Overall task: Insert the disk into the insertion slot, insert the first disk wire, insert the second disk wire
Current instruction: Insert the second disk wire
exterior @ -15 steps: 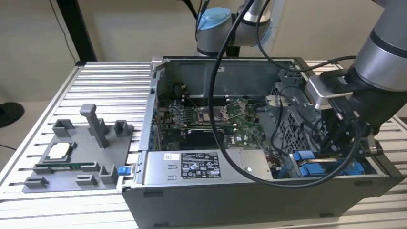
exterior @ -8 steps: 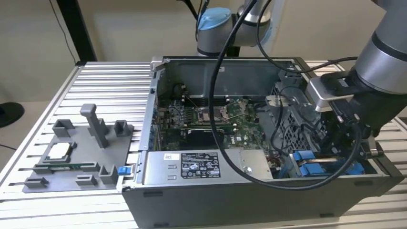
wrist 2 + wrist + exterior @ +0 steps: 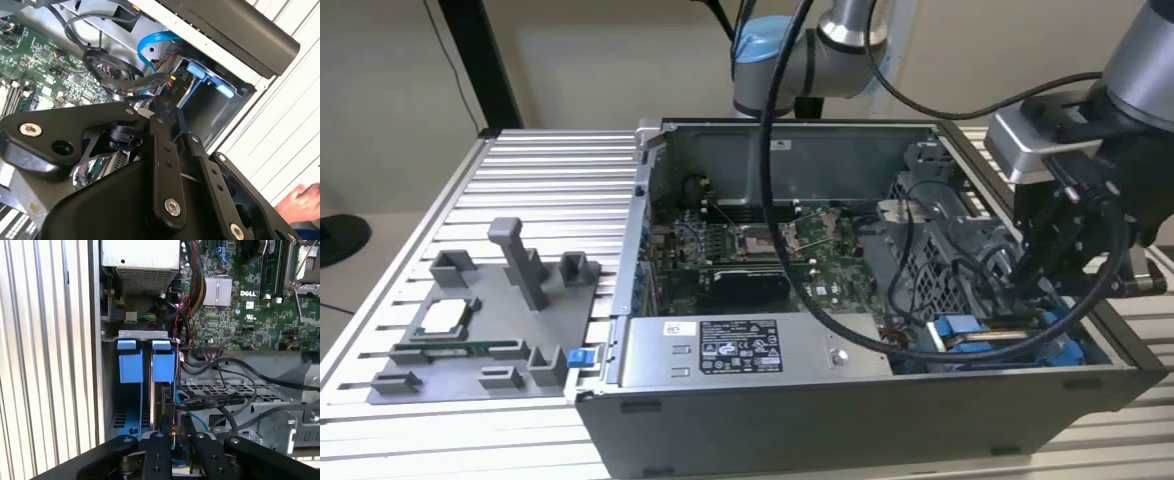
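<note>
**Claw down in the drive bay corner, working at the disk's connector end**

The arm has its claw (image 3: 175, 450) dropped into the corner of the open PC case (image 3: 854, 420) on the exterior view's right, close to the case's near wall. In the first wrist view the black fingers (image 3: 159, 455) sit right at the end of the insertion slot (image 3: 112, 390), the grey bay with the blue tabs. The disk (image 3: 162, 400) looks like it's already sitting in the slot on edge, a thin dark slab with its blue carrier tab (image 3: 163, 365) showing beside a second blue tab (image 3: 130, 365).

The fingers are at the disk's near edge, probably there for a wire plug, which would explain why the claw comes in end-on, lined up with the drive's connector side. Honestly can't tell if it's clamped on anything or not, so calling that one unknown.

A light blue flat data cable (image 3: 150, 42) loops just above the bay in the second wrist view, and a bundle of black cables (image 3: 240, 400) drapes across the perforated metal cage (image 3: 225, 390) next door. The power supply (image 3: 747, 350) with its white sticker sits along the case's near wall. Out on the slatted counter (image 3: 547, 170), a grey fixture tray (image 3: 467, 350) holds spare parts, well apart from the action.
</note>
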Controlling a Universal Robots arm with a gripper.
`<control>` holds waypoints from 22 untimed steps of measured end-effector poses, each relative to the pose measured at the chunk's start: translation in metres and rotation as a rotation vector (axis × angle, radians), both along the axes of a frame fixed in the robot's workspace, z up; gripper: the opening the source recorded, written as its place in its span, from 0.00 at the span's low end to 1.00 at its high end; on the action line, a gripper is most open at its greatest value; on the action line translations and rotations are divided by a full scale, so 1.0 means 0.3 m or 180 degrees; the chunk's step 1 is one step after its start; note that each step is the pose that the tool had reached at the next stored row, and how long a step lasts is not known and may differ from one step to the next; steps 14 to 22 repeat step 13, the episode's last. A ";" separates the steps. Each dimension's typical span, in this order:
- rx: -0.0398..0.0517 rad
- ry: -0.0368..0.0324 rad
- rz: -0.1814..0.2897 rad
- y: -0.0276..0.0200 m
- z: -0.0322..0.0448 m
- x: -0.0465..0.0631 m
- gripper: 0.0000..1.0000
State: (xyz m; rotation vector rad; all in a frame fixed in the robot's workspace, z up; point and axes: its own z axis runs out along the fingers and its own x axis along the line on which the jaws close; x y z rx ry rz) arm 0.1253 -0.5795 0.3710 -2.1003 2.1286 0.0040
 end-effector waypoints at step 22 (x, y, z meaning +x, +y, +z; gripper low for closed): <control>0.0000 0.0000 0.0000 0.000 0.067 0.000 1.00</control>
